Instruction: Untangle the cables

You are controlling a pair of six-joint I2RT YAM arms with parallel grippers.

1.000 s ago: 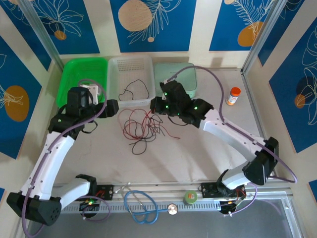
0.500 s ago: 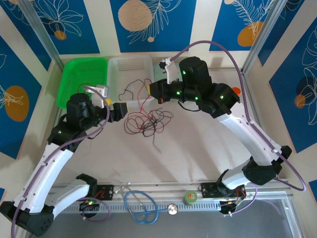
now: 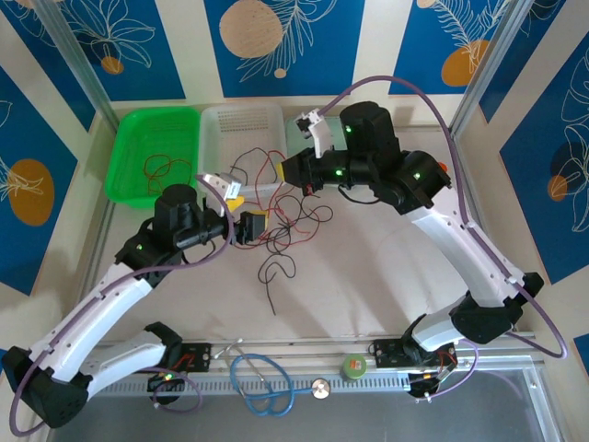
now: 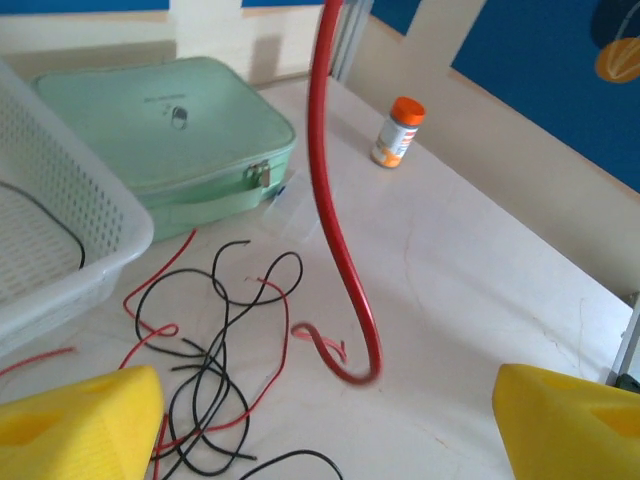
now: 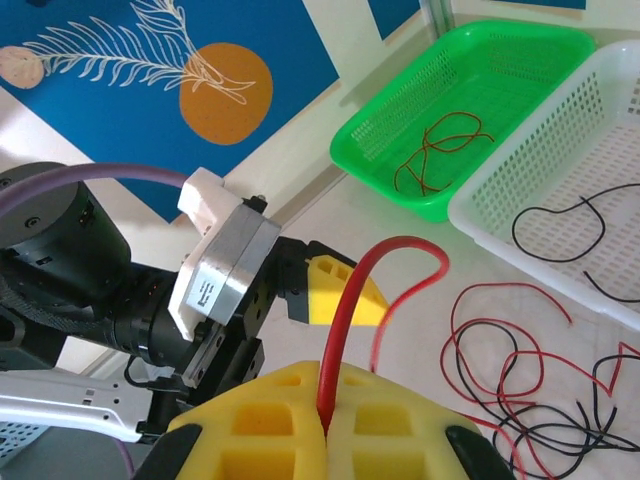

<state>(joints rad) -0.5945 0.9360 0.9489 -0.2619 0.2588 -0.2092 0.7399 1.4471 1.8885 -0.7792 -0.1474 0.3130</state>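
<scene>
Above the cables (image 3: 293,219), the arched right arm (image 3: 442,235) pinches a red cable (image 5: 345,310).

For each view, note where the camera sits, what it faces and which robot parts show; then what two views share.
Top external: above and behind, looking down at the table; both arms.
Left wrist: faces the mint case; its open yellow fingers below.
Right wrist: faces the left arm and green basket; fingers shut on red cable.
Shared: both wrist views show that cable.
</scene>
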